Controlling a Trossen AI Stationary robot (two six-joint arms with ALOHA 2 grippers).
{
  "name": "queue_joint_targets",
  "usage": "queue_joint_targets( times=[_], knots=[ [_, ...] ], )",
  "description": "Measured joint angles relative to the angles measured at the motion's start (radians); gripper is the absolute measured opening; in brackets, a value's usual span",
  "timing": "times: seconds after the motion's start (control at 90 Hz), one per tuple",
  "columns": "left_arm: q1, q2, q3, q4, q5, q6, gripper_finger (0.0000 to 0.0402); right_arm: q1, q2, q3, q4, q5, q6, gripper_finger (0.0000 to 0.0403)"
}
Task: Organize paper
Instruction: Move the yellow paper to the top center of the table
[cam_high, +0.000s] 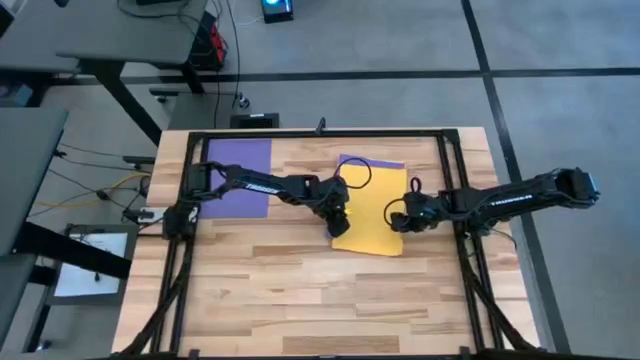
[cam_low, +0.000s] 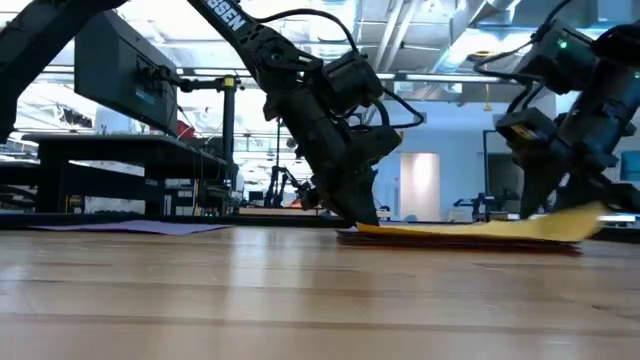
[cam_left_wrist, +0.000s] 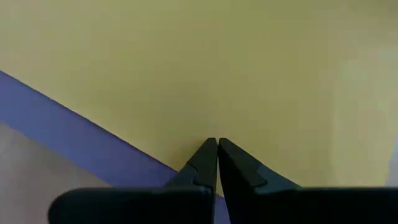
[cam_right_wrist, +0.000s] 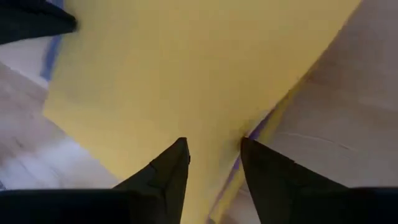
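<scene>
Here, seen from above, my left gripper (cam_high: 338, 226) presses down on the left edge of the yellow sheet (cam_high: 372, 215) near the middle of the wooden table (cam_high: 300, 290), while my right gripper (cam_high: 397, 218) sits at that sheet's right edge; a purple sheet (cam_high: 240, 177) lies flat and well apart toward the table's far left corner, and another purple sheet (cam_high: 375, 162) peeks out beyond the yellow one's far edge. From table height, my left gripper touches the near end of the thin stack, and the yellow sheet's right end curls upward by my right gripper. Through my left wrist, my fingers (cam_left_wrist: 205, 163) are pressed together on yellow paper with a purple strip beside it. Through my right wrist, my fingers (cam_right_wrist: 168, 171) stand apart, astride the yellow sheet's lifted edge.
</scene>
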Motion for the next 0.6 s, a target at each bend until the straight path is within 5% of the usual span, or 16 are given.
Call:
queue_joint_targets(
  times=[0.3,0.6],
  knots=[
    [0.000,0.000,0.000,0.028,0.000,0.002,0.0000,-0.003,0.061,0.000,-0.054,0.053,-0.017,0.0012],
    [0.000,-0.096,-0.001,-0.059,-0.002,0.046,0.0000,0.032,-0.049,0.135,-0.226,0.053,-0.108,0.0000]
  ],
)
